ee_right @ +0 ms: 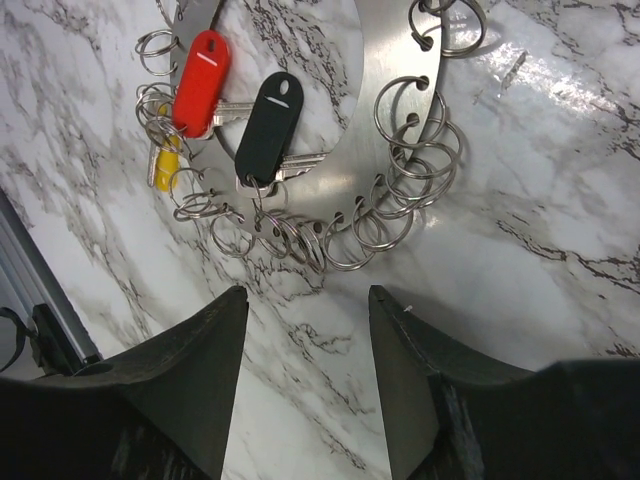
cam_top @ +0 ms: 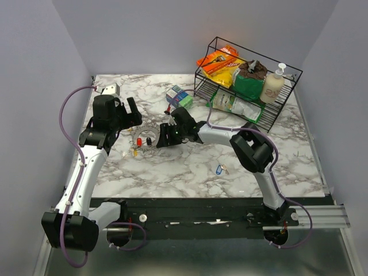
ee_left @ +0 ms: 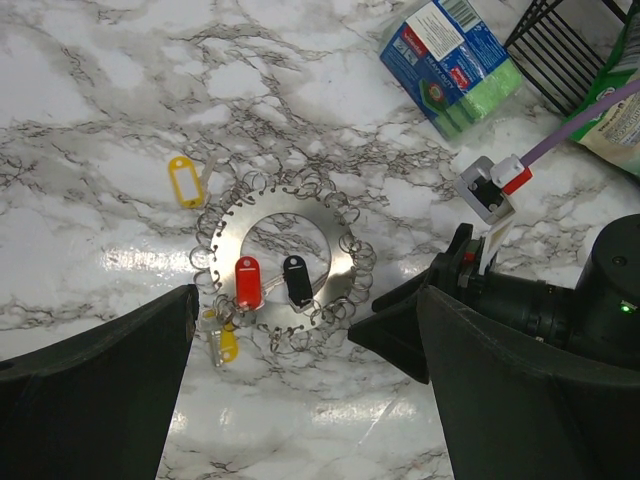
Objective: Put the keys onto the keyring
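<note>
Two robot arms are meeting over a marbled worktop [cam_top: 190,167] left of centre in the overhead view, where the keyring [cam_top: 147,138] is lying flat: a silvery ring-shaped plate fringed all round with small wire loops.

The left gripper [ee_left: 305,310] is hanging above it with its jaws spread wide and pinching nothing, one dark finger filling each lower corner of its wrist view.

The right gripper [ee_right: 307,300] is reaching in from the right, its jaws also parted and empty, the tips sitting just below the ring's looped edge in its own wrist view.

A red key [ee_right: 200,80] and a black key [ee_right: 268,125] are lying side by side across the ring's central opening, heads pointing toward the frame's top. A yellow key [ee_right: 165,160] is resting among the loops at the ring's left edge. A second yellow key [ee_left: 185,180] is lying just off the ring toward the upper left of the left wrist view.

The blue key [cam_top: 218,169] is sitting well apart, lower right of centre overhead. A blue-and-green packet [cam_top: 180,96] and a black wire rack [cam_top: 247,75] of groceries are occupying the upper right.
</note>
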Robot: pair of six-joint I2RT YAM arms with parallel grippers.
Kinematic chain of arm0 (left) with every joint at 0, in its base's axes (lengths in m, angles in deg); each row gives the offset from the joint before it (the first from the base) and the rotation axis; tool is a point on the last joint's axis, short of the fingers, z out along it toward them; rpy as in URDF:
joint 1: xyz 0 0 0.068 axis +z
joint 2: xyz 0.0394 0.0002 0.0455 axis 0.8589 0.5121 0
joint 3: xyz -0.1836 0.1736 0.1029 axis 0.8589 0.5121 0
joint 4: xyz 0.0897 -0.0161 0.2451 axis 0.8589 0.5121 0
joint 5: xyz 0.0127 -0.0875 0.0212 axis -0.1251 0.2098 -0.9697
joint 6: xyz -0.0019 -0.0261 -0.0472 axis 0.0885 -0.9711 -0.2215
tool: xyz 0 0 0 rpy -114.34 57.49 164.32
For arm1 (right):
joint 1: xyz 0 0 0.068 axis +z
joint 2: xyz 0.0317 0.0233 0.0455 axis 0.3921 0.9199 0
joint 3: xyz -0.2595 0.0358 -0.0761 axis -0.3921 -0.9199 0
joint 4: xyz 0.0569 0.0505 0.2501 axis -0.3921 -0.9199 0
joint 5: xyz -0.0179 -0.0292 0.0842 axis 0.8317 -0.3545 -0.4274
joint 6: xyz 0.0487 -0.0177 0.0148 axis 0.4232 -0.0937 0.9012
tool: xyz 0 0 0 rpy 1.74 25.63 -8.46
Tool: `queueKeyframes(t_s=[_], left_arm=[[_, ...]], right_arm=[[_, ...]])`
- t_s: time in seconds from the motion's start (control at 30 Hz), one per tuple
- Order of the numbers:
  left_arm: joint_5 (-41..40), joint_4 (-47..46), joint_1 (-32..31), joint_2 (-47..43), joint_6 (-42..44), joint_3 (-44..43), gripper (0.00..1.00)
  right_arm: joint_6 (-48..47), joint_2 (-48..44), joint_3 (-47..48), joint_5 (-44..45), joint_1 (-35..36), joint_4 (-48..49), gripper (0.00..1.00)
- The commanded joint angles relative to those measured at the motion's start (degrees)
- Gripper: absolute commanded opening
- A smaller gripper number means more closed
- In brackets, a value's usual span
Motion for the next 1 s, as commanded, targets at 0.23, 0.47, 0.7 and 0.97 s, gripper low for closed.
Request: queueKeyframes(t_s=[0.23, 0.47, 0.7, 0.97], left_arm=[[1.3, -1.1, 1.0, -0.4, 0.2, 0.5, 0.99], [0.9, -1.1, 1.3, -0.5, 0.2, 0.6, 0.99], [1.2, -1.2, 1.7, -0.3, 0.3, 0.6, 0.99], [1.2, -1.2, 1.8, -0.1, 0.4, 0.6, 0.99]], right_arm=[[0.4, 5.3, 3.0, -2.8, 0.4, 0.9, 0.53], [0.9, 7.0, 4.0, -3.8, 0.5, 1.5, 0.48], [0.9, 7.2, 3.8, -4.0, 0.5, 1.7, 0.27], [-1.3, 3.0, -0.4, -2.6, 0.4, 1.6, 0.02]])
